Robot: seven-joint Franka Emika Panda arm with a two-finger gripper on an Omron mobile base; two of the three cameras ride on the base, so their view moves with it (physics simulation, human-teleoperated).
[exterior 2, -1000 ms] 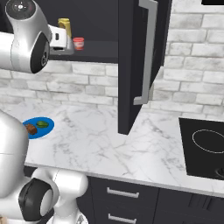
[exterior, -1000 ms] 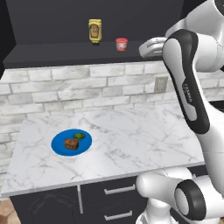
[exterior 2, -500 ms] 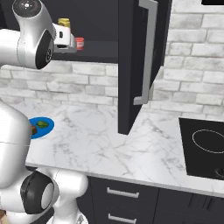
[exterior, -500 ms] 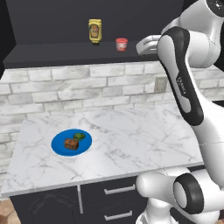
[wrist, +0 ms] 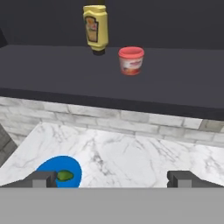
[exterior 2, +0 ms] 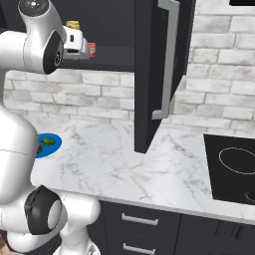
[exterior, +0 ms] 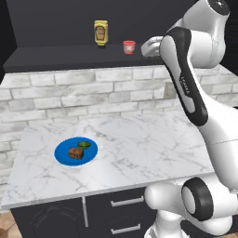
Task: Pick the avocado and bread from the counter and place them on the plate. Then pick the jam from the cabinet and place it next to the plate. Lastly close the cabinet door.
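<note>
Counter (exterior: 139, 139) and cabinet (exterior: 56, 56) are overlooked from behind, left and right. The shelf's jam (wrist: 131, 60) is faced closely ahead of the jaws; plate (wrist: 46, 168) shared below.

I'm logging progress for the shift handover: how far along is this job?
Done: avocado and bread sit on the plate. In hand: the open, empty gripper faces the jam on the cabinet shelf. Left: placing jam beside the plate, closing the cabinet door.
</note>
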